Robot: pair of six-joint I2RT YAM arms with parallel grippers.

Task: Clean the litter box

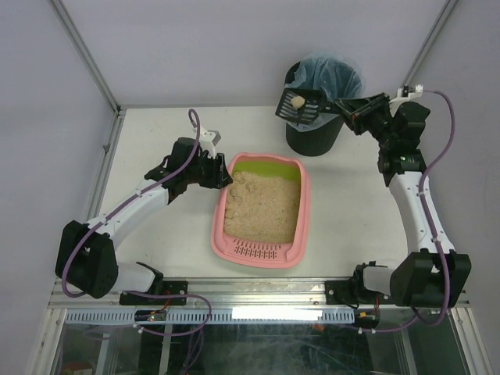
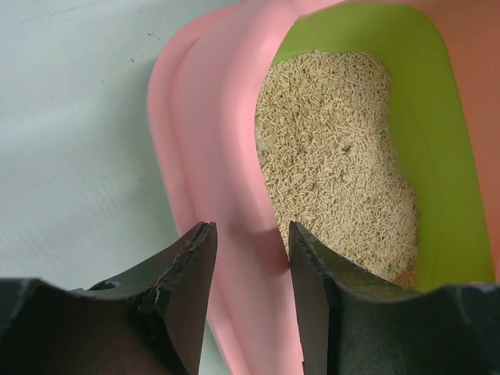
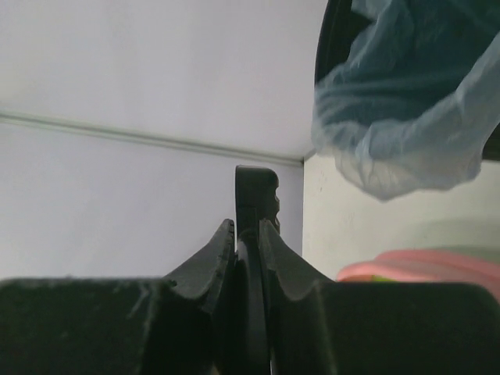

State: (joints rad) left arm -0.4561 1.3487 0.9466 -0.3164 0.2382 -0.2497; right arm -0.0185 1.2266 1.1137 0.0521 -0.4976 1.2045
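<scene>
Pink litter box [image 1: 260, 205] lies mid-table, long axis near-to-far, its left rim between parted jaws of the left gripper [image 2: 250, 228], grip unclear; the right gripper [image 3: 246, 228], far right, clamps the scoop [image 1: 301, 105].

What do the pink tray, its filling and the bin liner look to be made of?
Pink rounded-rectangular litter box: moulded plastic, smooth, faintly glossy, with a lime-green inner end. Beige litter: short dry pellets, probably plant-based or tofu type; unsure. Bluish liner in the black round bin: thin translucent plastic film, crinkled and draped.
</scene>
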